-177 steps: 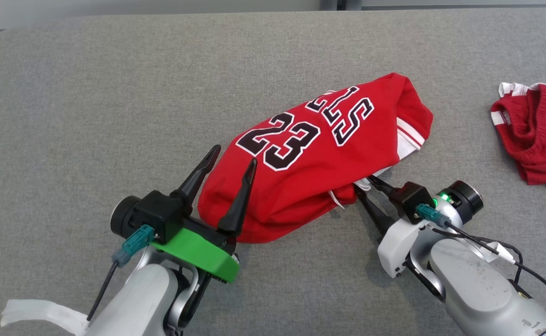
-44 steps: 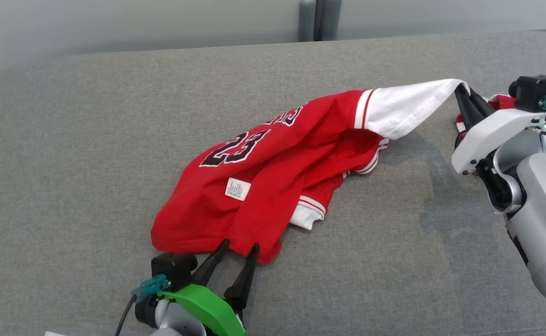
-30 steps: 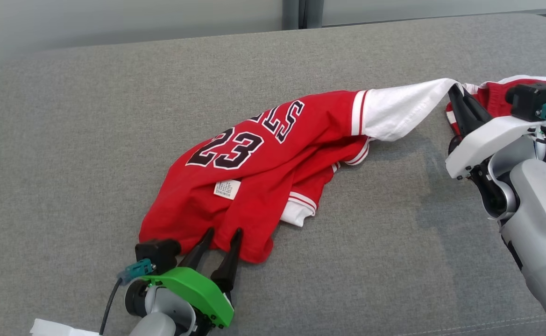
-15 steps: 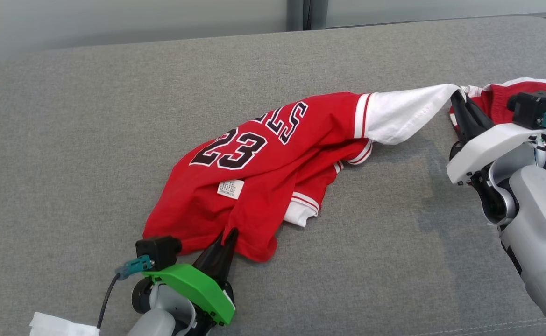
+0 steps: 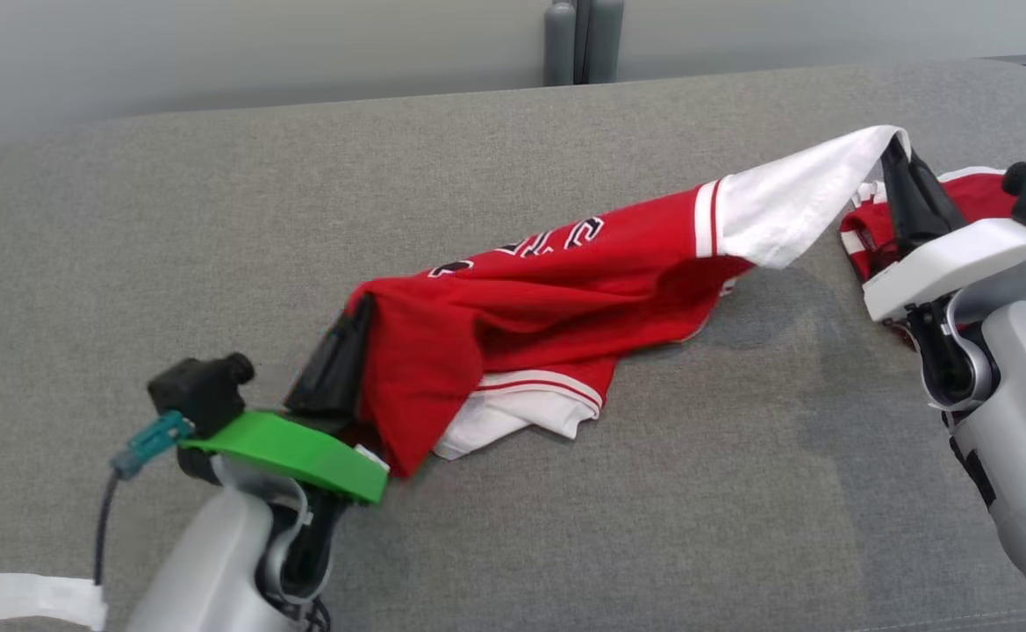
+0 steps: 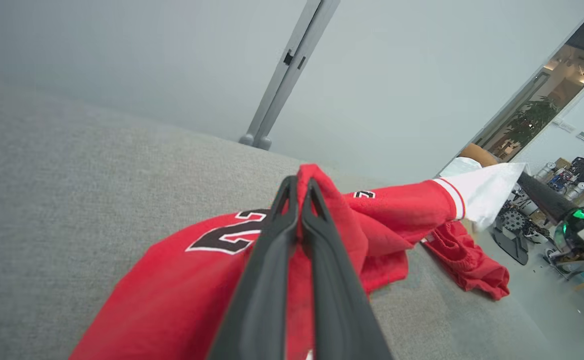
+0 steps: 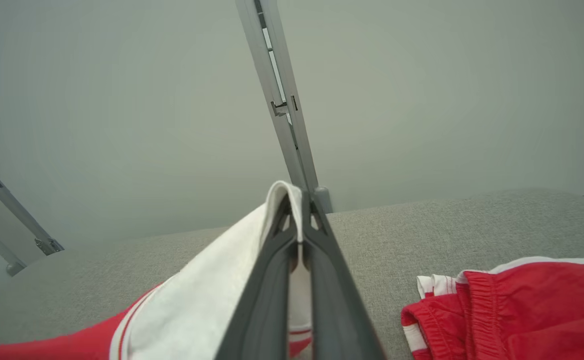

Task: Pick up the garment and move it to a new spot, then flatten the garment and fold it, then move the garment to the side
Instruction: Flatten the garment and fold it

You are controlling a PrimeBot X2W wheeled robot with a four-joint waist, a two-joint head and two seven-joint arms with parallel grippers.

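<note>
Pinched shut on the garment (image 5: 565, 290) at both ends, left fingers (image 5: 356, 316) on its red hem near left, right fingers (image 5: 897, 147) on its white sleeve far right, long axis slung between them, middle sagging onto the worktop (image 5: 214, 219), so best lifted by both together.

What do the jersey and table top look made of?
Jersey: soft knit fabric, perhaps cotton or polyester, matte; it drapes and creases where it hangs. Table: grey woven or felt-like cover, matte, with a fine speckled texture.
</note>
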